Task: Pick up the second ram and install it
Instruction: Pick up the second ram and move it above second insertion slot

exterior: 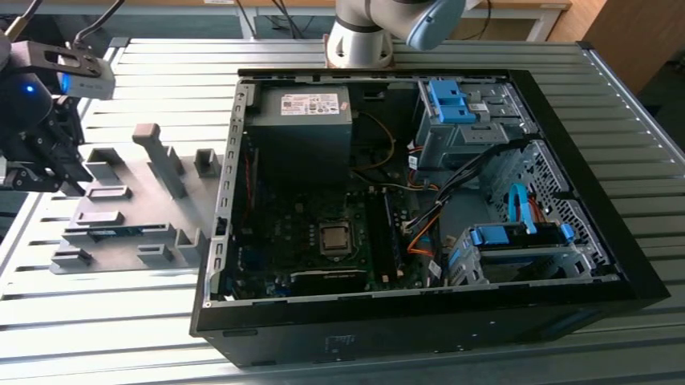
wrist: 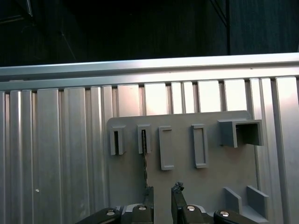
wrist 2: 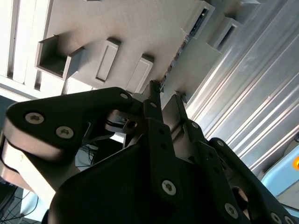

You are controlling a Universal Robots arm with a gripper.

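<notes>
One gripper (wrist: pixel 162 192): fingers apart, gripping nothing
Second ram (wrist: pixel 144 163): on edge in grey fixture plate (wrist: pixel 210 186) slot, just beside one fingertip
Computer case (exterior: pixel 374 337): open, well apart

Matte black end effector (wrist 2: pixel 164 95): two slim flat fingers (wrist: pixel 176 189) on broad, round-cornered linkage plates (wrist 2: pixel 74 116), with silver hex-socket screws (wrist 2: pixel 169 187) at the pivots. Directly behind it sits a grey box-shaped camera block (exterior: pixel 83 76) with a blue-lit spot. Thin black cables (exterior: pixel 95 26) rise above that. Far from it, silver-grey cylindrical arm base joint (exterior: pixel 358 36) with a pale blue cap (exterior: pixel 434 20).
</notes>
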